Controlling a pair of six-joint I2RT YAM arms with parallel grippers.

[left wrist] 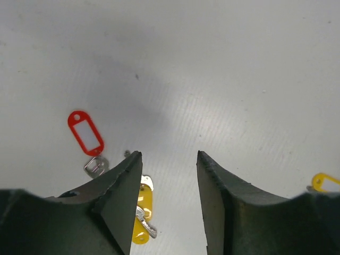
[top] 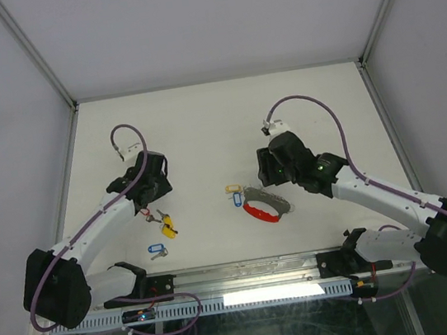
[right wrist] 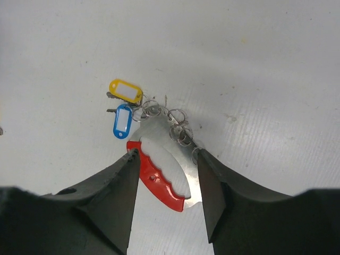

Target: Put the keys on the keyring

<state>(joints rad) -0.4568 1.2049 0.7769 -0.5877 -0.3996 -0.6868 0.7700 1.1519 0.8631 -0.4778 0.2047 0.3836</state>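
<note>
Top external: keyring [top: 261,210] lies well apart from the table [top: 200,121] edges.

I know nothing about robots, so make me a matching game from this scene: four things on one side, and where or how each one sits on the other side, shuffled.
Things
1. red-tagged key
2. loose blue-tagged key
3. keyring
4. left gripper

Places or states
A. between the right gripper's fingers
B. closest to the near edge of the table
C. open, with nothing in its grip
D. by the left arm, next to a loose yellow-tagged key

Pairs: 1-D, 2-B, 3-A, 4-C
</note>
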